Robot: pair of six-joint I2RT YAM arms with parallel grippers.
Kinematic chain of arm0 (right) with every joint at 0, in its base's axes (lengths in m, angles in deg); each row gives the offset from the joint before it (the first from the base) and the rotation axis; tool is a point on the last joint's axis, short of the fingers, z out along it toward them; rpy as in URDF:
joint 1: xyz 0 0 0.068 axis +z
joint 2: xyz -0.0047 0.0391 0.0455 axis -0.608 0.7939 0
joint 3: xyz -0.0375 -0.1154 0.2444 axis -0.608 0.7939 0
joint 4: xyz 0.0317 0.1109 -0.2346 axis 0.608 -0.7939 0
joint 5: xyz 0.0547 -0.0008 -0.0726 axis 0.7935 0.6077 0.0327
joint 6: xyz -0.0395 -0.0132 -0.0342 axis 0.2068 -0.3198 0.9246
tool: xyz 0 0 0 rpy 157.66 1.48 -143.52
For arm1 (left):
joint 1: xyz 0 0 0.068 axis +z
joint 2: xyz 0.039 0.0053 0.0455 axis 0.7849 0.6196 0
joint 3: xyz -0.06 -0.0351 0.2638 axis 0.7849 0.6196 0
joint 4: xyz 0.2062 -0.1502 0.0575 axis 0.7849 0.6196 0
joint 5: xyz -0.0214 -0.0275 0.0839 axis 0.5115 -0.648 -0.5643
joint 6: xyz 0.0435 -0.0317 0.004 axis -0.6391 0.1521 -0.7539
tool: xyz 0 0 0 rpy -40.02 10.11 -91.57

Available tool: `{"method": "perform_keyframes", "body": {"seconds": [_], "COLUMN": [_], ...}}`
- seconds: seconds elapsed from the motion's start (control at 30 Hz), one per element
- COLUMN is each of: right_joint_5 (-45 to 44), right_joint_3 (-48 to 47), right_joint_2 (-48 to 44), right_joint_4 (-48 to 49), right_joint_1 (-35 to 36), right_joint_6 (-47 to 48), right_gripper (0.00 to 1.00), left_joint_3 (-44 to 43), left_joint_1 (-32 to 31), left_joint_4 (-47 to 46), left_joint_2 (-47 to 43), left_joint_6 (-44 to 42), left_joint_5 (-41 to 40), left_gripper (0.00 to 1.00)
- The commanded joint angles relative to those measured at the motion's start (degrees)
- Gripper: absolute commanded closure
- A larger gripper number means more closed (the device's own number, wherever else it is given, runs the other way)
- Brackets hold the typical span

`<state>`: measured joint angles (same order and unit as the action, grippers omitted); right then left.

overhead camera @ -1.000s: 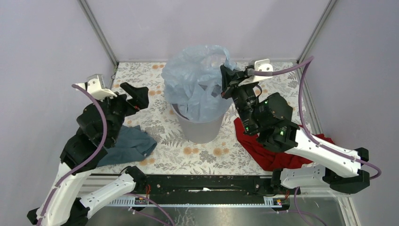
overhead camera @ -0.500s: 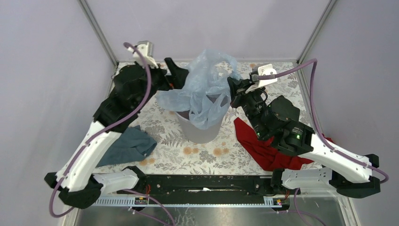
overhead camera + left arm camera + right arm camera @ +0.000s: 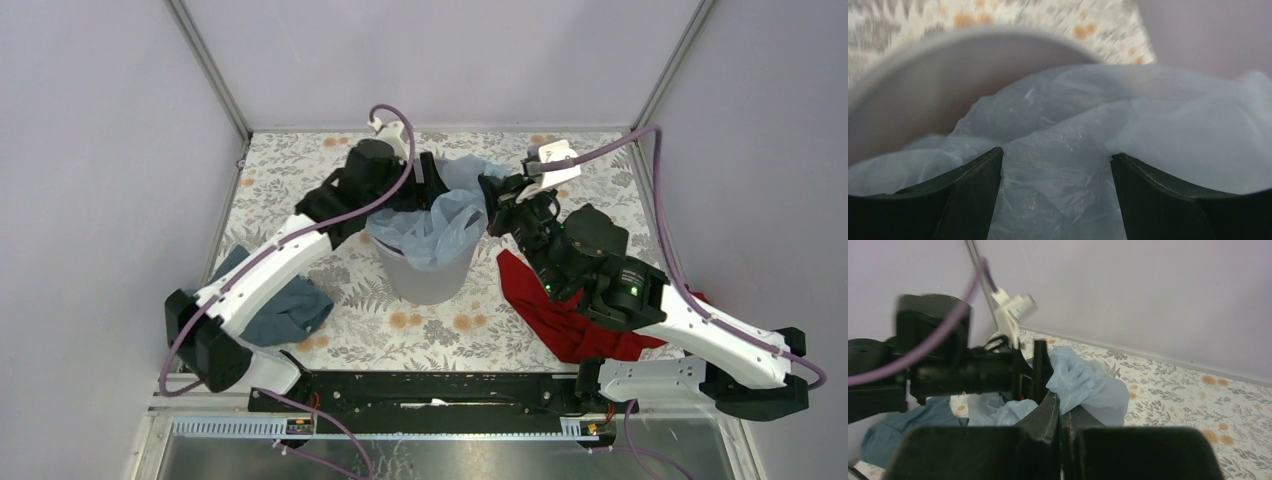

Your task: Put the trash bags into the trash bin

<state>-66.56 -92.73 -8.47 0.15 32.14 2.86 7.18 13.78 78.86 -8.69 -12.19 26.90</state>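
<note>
We are looking down on a floral-print table boxed in by lilac walls. The left gripper is hanging wide open over the pale-blue trash bag, which is lying bunched in the grey trash bin. The right gripper is pinching the bag's edge at the rim.

The left gripper is tilted over the bin, fingers spread apart. The right gripper, raised, has its fingers pressed together.
</note>
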Motion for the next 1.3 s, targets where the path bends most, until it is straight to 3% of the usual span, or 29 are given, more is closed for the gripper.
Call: {"method": "perform_keyframes", "body": {"seconds": [0.0,0.13,0.33,0.47,0.53,0.67,0.8,1.0,1.17,1.27], "right_joint_5": [-0.20,-0.49,-1.13,-2.52,-2.94,2.96,11.32,17.40,17.42,16.78], "right_joint_3": [-0.39,1.10,1.31,0.11,-1.82,-6.94,-11.09,-14.44,-12.00,-9.90], "right_joint_2": [2.21,2.84,3.52,4.84,6.39,10.14,13.90,15.88,14.67,13.61], "right_joint_4": [1.08,2.49,2.79,2.17,0.83,-2.06,-2.73,-4.35,-5.42,-5.75], "right_joint_1": [-0.32,-0.38,-0.93,-1.56,-2.58,-6.38,-10.10,-11.94,-13.17,-13.88], "right_joint_6": [1.20,1.07,1.14,0.52,-1.32,-9.86,-15.29,-19.62,-20.93,-20.78], "right_gripper": [1.00,1.00,1.00,1.00,1.00,1.00,1.00,1.00,1.00,1.00], "left_joint_3": [1.95,-2.49,-8.10,-7.08,-3.37,6.43,11.91,10.59,7.49,6.89], "left_joint_1": [0.48,0.54,0.51,0.58,0.58,0.50,0.18,-0.04,-0.12,-0.12], "left_joint_4": [1.17,3.04,6.99,9.14,6.55,-4.08,-11.81,-5.45,-1.09,-1.23], "left_joint_2": [0.35,-1.13,-7.63,-13.36,-17.74,-24.28,-21.20,-12.96,-6.05,-9.40], "left_joint_6": [1.49,-0.46,-5.79,-9.75,-11.35,-10.05,-2.12,1.59,1.22,-1.35], "left_joint_5": [-1.24,0.54,-2.28,-5.48,-1.08,18.06,26.57,10.57,8.90,8.21], "left_gripper": [0.19,0.19,0.01,0.01,0.01,0.01,0.01,0.04,0.21,0.18]}}
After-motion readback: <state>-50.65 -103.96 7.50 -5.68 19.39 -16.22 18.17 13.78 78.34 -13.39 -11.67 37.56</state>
